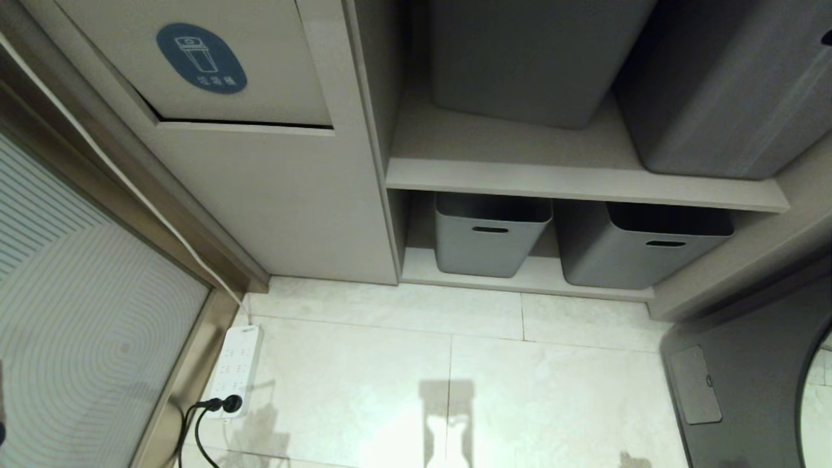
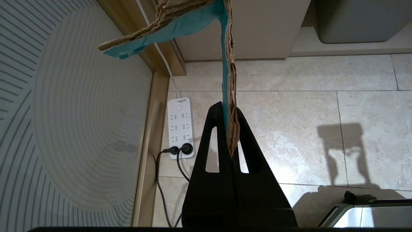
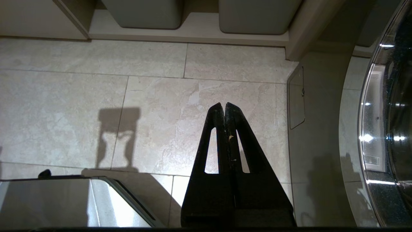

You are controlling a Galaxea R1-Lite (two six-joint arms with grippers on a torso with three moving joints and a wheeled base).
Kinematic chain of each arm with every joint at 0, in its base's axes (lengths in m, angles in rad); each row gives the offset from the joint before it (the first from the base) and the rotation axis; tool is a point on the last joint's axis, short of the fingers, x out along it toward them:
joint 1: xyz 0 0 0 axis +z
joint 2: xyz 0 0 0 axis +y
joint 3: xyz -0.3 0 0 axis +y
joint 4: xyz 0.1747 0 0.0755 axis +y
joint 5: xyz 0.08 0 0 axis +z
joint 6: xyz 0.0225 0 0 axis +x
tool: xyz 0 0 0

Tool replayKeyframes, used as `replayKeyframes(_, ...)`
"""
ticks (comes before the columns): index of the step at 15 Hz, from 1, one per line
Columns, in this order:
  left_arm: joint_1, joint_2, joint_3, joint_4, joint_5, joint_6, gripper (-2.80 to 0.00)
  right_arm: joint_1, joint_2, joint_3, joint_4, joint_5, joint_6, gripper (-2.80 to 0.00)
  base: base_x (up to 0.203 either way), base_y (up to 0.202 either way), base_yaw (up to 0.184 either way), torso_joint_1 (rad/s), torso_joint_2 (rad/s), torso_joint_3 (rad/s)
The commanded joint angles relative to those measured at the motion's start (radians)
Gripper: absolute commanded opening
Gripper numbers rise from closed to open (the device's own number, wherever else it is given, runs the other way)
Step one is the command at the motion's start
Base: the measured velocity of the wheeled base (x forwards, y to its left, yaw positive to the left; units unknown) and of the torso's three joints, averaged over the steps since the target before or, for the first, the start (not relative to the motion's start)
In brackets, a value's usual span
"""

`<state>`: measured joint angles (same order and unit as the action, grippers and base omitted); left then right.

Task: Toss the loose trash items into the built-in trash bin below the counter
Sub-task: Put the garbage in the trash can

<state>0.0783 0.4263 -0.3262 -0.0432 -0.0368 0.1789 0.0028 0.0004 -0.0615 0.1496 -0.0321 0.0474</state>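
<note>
A crumpled tan-and-turquoise cardboard scrap is clenched in the left gripper, not yet dropped behind the beige tilting bin flap; the right gripper is closed, empty.

Rough, layered tan cardboard scrap faced with matt turquoise paper; smooth matt beige trash bin flap; matt grey plastic tubs; polished, mottled stone floor tiles; glossy white plastic power strip.

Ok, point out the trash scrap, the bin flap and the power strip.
trash scrap (image 2: 229,64), left wrist view, hanging cardboard edge.
bin flap (image 1: 260,39), head view, bare panel beside sticker.
power strip (image 2: 181,129), left wrist view, socket face.
</note>
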Motion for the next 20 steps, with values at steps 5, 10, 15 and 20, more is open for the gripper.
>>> replayKeyframes(5, -0.003, 0.055, -0.01, -0.01, 0.003, 0.002, -2.8, 0.0, 0.001, 0.0, 0.001, 0.0, 0.0, -2.8, 0.0, 0.0, 0.0, 0.001, 0.0, 0.203)
replayKeyframes(10, -0.009, 0.06, -0.007, -0.01, 0.0, 0.002, -2.8, 0.0, 0.001, 0.0, 0.001, 0.0, 0.0, -2.8, 0.0, 0.0, 0.0, 0.003, 0.0, 0.198)
replayKeyframes(15, -0.014, 0.057, -0.006, -0.01, -0.001, 0.002, -2.8, 0.0, 0.001, 0.0, 0.001, 0.0, 0.0, -2.8, 0.0, 0.0, 0.0, 0.002, 0.0, 0.202)
replayKeyframes(20, -0.014, 0.051, -0.002, -0.009, -0.002, 0.002, -2.8, 0.001, 0.001, 0.0, 0.001, 0.0, 0.0, -2.8, 0.0, 0.0, 0.0, 0.001, 0.0, 0.2)
